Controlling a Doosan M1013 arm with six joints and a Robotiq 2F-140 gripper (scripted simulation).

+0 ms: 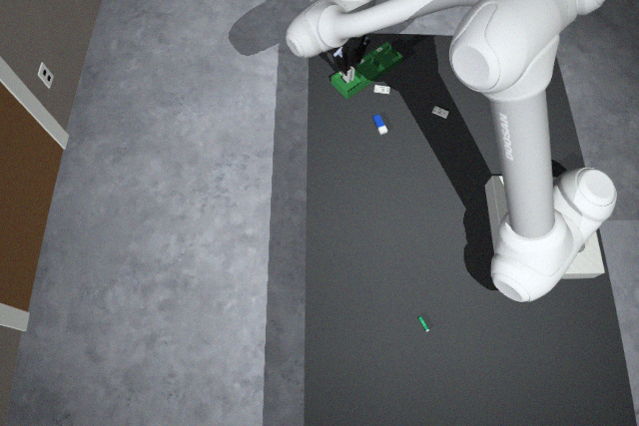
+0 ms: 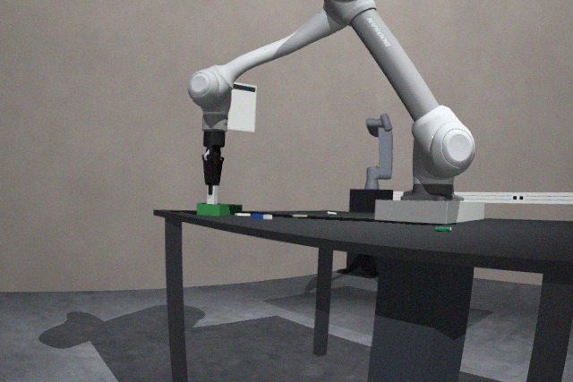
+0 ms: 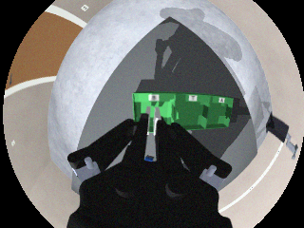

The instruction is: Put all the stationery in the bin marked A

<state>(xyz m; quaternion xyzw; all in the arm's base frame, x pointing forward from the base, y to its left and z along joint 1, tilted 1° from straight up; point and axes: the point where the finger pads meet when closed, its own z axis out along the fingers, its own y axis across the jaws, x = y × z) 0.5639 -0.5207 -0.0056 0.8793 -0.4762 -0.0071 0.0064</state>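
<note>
My gripper (image 1: 348, 74) (image 2: 211, 202) (image 3: 152, 113) is shut, its light tips down at the left bin (image 1: 346, 90) (image 2: 208, 209) (image 3: 137, 106) of a green row. Green shows between the tips. Higher between the fingers is a pale strip with a blue end; I cannot tell what it is. The bin marked A (image 3: 220, 115) is at the row's right end in the wrist view. A blue and white block (image 1: 378, 121) (image 2: 258, 216) and a small green stick (image 1: 422, 322) (image 2: 442, 228) lie on the table. The bins' contents are unclear.
A white plate (image 1: 381, 89) (image 2: 242, 214) lies close beside the bins; a grey one (image 1: 439, 112) (image 2: 299, 216) lies farther towards the arm. Another small white thing (image 2: 331, 212) is at the back. The arm's pale base block (image 1: 583, 266) (image 2: 406, 211) stands on the table.
</note>
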